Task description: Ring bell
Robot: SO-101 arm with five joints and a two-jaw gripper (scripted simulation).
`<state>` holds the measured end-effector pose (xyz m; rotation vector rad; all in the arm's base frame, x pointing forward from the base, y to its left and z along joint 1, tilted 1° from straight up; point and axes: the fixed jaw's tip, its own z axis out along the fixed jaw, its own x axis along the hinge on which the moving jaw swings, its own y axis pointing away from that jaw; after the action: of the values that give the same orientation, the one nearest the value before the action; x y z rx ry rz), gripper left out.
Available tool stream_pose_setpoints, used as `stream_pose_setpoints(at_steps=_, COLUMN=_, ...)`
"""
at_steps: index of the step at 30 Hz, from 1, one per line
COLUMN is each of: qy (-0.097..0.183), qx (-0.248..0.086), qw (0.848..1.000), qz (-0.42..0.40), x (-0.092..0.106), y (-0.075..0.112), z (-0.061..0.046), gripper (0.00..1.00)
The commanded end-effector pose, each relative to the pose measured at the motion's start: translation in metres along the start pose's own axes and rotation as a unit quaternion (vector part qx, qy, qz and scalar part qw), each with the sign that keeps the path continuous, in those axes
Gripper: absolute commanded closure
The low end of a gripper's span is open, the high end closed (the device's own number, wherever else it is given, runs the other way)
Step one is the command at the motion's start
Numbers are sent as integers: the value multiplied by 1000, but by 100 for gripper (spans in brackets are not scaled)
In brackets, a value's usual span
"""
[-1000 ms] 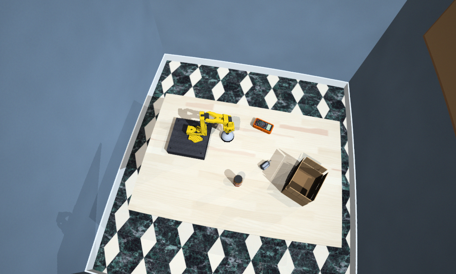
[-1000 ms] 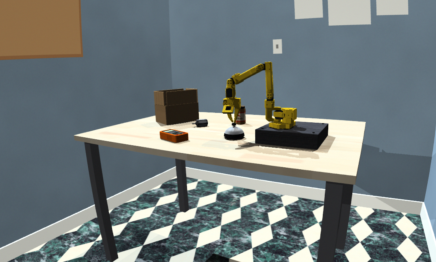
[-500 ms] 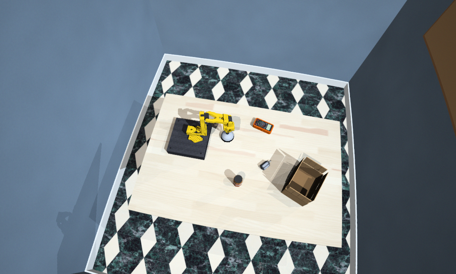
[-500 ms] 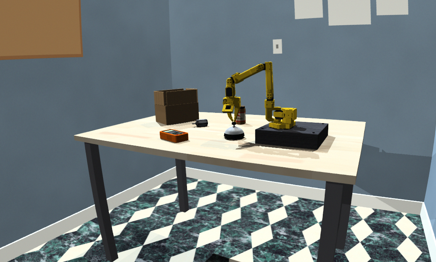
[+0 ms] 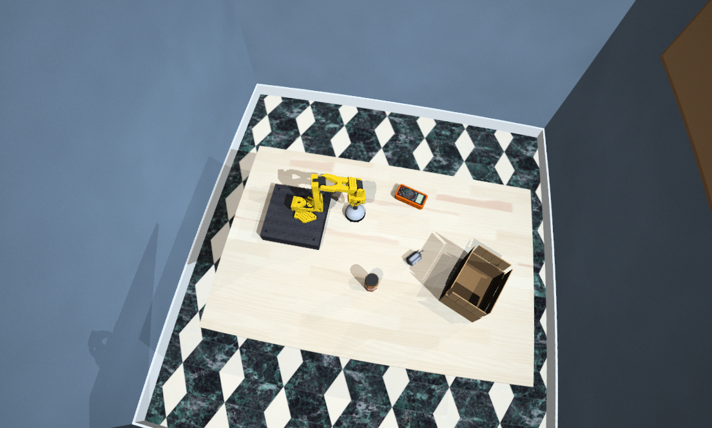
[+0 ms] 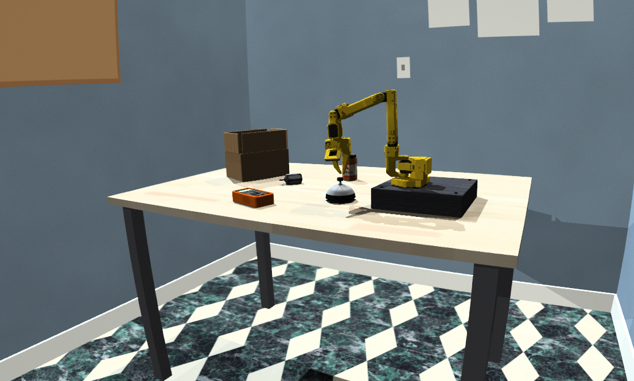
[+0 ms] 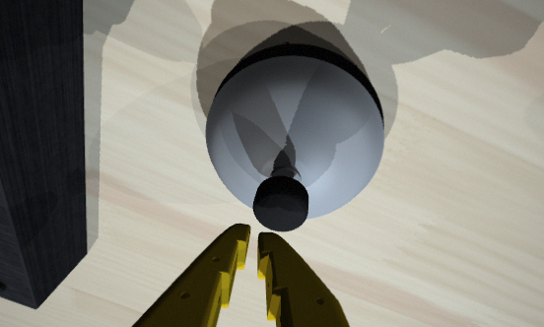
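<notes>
The bell (image 7: 295,133) is a silver dome on a black base, standing upright on the wooden table beside the arm's black mount; it also shows in the top view (image 5: 355,212) and the exterior view (image 6: 340,192). Its black button (image 7: 281,203) stands up on its stem. My yellow gripper (image 7: 253,235) is shut and empty, with its tips a short way above the button and apart from it. In the exterior view the gripper (image 6: 338,166) hangs above the bell with a clear gap.
The black mount block (image 7: 31,143) lies close to the left of the bell. An orange multimeter (image 6: 252,196), a small dark device (image 6: 292,178), a dark jar (image 6: 350,166) and an open cardboard box (image 6: 256,154) stand farther off on the table.
</notes>
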<state>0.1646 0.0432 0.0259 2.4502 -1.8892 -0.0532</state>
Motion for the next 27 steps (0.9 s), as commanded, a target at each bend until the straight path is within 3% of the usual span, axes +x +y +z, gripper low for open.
stream_pose_setpoints(at_steps=1, qy=-1, qx=9, qw=1000, qz=-5, x=-1, y=-2, z=-10, gripper=100)
stream_pose_setpoints(at_steps=16, qy=-1, qx=9, qw=1000, qz=-5, x=-1, y=-1, z=-17, gripper=100)
stream_pose_setpoints(at_steps=27, qy=-1, qx=9, qw=1000, qz=-5, x=-1, y=11, z=-26, gripper=100)
